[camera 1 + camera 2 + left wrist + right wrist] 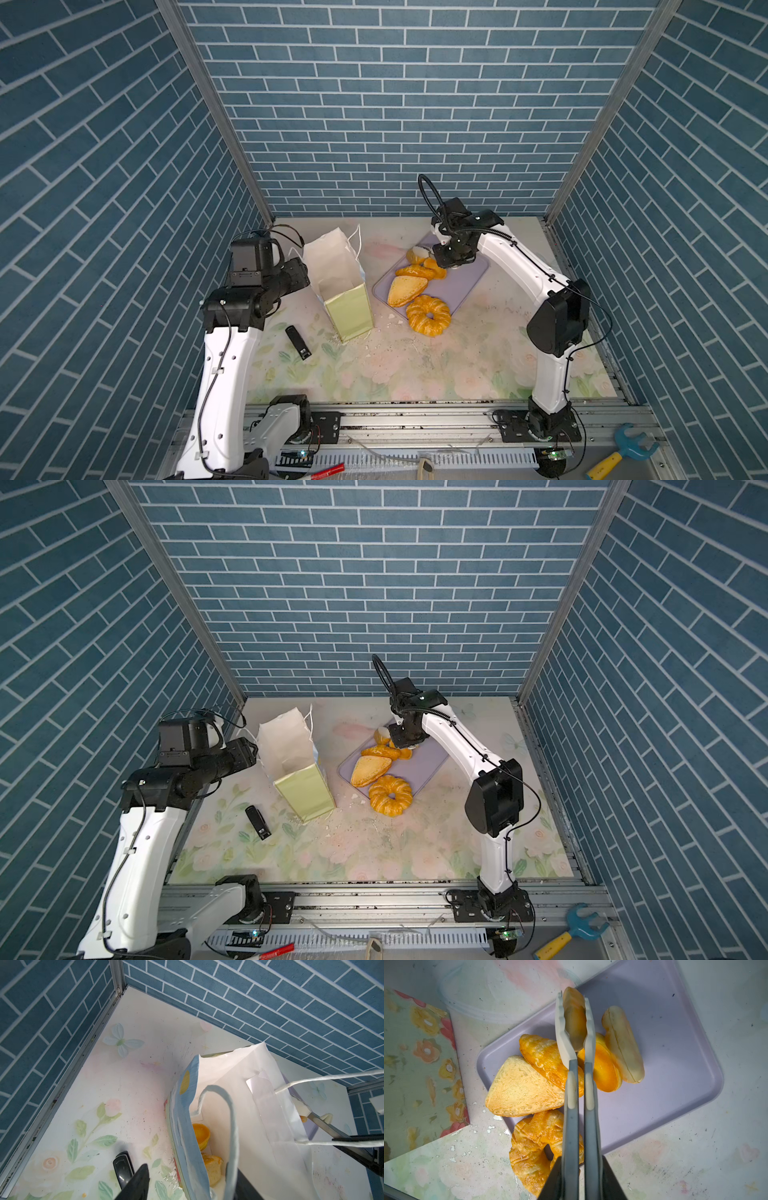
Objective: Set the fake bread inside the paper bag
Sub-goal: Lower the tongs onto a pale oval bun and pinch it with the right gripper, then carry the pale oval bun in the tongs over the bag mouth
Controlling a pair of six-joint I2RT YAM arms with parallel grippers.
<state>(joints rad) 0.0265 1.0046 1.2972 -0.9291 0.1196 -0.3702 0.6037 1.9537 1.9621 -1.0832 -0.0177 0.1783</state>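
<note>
Right gripper [581,1162] is clenching tongs [571,1126] that are pinching a small bun [574,1020] over the lavender tray [664,1043], where more fake bread [521,1088] is lying. Left gripper [192,1169] is standing spread, released, astride one wall of the upright paper bag [239,1084], with two pastries [202,1136] sitting inside.

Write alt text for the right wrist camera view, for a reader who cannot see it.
The right gripper holds tongs that pinch a small bun over a lavender tray. Below lie a triangular toast slice, a flaky pastry, an orange bun, a pale roll and a ring croissant at the tray's edge.
</note>
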